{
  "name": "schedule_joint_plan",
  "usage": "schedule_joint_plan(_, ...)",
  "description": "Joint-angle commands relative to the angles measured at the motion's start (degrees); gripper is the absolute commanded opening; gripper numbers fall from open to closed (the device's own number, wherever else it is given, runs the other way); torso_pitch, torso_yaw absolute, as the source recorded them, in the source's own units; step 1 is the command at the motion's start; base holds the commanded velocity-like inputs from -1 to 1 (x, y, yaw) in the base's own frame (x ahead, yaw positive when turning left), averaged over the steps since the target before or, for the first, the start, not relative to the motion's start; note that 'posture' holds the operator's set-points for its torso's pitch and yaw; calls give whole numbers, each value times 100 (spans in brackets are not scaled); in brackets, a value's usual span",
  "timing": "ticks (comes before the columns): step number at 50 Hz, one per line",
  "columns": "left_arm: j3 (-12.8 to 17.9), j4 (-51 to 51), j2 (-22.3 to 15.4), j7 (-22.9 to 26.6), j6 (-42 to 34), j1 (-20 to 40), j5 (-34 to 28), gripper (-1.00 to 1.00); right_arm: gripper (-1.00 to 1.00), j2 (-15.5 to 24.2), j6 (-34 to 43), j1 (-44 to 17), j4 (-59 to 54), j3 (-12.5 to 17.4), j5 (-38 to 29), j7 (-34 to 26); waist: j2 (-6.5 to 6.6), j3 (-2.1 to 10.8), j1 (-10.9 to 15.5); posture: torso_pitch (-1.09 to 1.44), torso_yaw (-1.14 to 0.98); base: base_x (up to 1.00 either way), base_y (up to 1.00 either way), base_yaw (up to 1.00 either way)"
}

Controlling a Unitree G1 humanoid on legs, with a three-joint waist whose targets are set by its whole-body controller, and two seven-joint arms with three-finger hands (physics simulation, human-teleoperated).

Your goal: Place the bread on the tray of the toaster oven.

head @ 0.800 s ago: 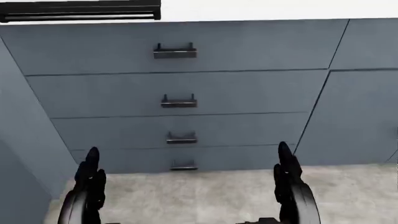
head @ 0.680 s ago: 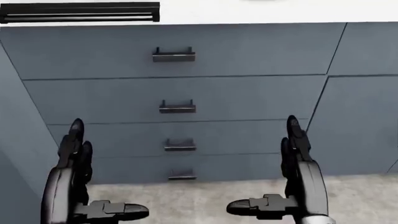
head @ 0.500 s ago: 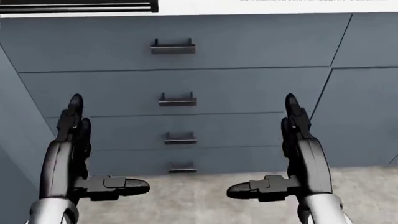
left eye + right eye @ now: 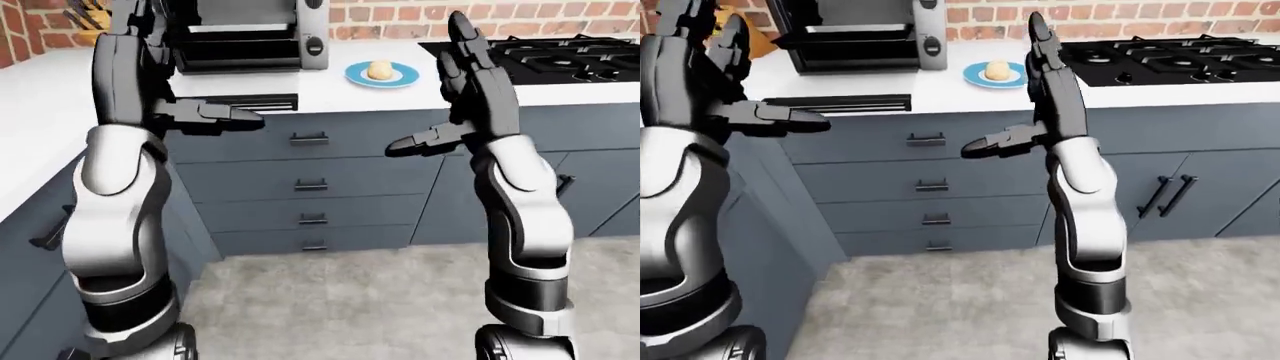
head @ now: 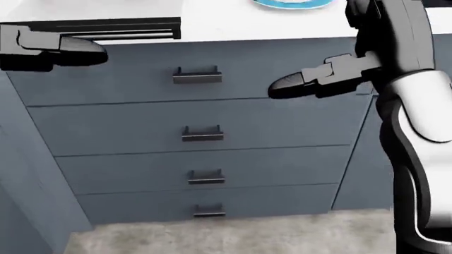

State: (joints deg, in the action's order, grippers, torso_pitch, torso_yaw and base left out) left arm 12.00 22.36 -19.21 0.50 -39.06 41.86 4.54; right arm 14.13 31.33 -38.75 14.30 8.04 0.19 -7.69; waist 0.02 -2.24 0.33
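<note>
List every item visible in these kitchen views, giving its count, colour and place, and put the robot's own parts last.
bread: one, pale tan, on the plate.
plate: one, blue, on the counter right of the toaster oven.
toaster oven: one, black and silver, door open, top of the left-eye view.
stove: one, black, top right of the right-eye view.
counter: one, white, running along the brick wall and down the left side.
brick wall: one, red, behind the counter.
drawers: four, grey-blue, dark handles, stacked under the counter.
left hand: one, black, open, raised.
right hand: one, black, open, raised.
</note>
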Motion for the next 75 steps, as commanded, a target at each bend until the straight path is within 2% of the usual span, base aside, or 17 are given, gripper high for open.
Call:
schedule_joint_plan(1,52,216,-139,-21,9,292,38,100,100,126,-23,-326,172,73,48,-6,29,51,-16,0,0,24,0,0)
schedule_joint_plan(9,349,851,-479,-200,-618,480,349,100,100,228,142,-524,401,120,169,41,-31,35,-32,0,0,26,0,0)
schedule_joint_plan(15,586,1122,-731,-555,-730,548,753,100,100,231,80,-587,413,108,283,130,492,13,-100,0,0,33,0,0)
schedule_joint_plan(18,595,1122,-792,-738,-645,452,932,100,100,159,-77,-535,324,101,328,189,477,-40,-73,0,0,34,0,0)
schedule_joint_plan(25,685,980,-989,-990,-512,447,1206,100,100,140,-207,-611,110,40,332,247,163,-8,17,0,0,34,0,0)
schedule_joint_plan(29,634,915,-1044,-1052,-484,487,1267,100,100,132,-243,-671,-3,6,300,254,-324,121,84,0,0,33,0,0)
schedule_joint_plan(30,640,923,-1051,-1067,-474,481,1282,100,100,102,-287,-663,-27,20,327,256,-160,60,27,0,0,34,0,0)
schedule_joint_plan(39,699,994,-1158,-1163,-578,548,1497,100,100,51,-307,-702,-37,-38,247,256,70,-35,-84,0,0,33,0,0)
schedule_joint_plan(43,679,1032,-1164,-1215,-546,479,1523,100,100,35,-295,-639,27,-16,261,276,640,131,-137,0,0,33,0,0)
schedule_joint_plan(44,677,1030,-1172,-1224,-559,492,1532,100,100,33,-308,-599,27,-7,267,281,415,44,-87,0,0,34,0,0)
schedule_joint_plan(46,646,1002,-1189,-1227,-559,503,1505,100,100,34,-274,-589,60,-10,277,282,508,-10,-75,0,0,34,0,0)
schedule_joint_plan(53,683,1048,-1195,-1200,-542,427,1446,100,100,-30,-382,-551,-65,-56,243,300,174,9,23,0,0,34,0,0)
schedule_joint_plan(57,678,1036,-1169,-1188,-461,357,1379,100,100,-39,-396,-548,-121,-79,186,306,-300,131,84,0,0,33,0,0)
schedule_joint_plan(67,721,1088,-1169,-1132,-469,260,1324,100,100,-70,-411,-544,-130,-85,185,285,62,-19,-91,0,0,34,0,0)
schedule_joint_plan(71,652,1044,-1151,-1132,-473,323,1251,100,100,-72,-353,-558,-85,-104,176,266,593,157,-133,0,0,33,0,0)
schedule_joint_plan(72,641,1038,-1151,-1120,-473,320,1224,100,100,-78,-353,-547,-71,-98,168,276,408,78,-93,0,0,34,0,0)
schedule_joint_plan(75,667,1066,-1153,-1093,-498,323,1193,100,100,-87,-338,-538,-30,-118,146,271,481,47,-59,0,0,34,0,0)
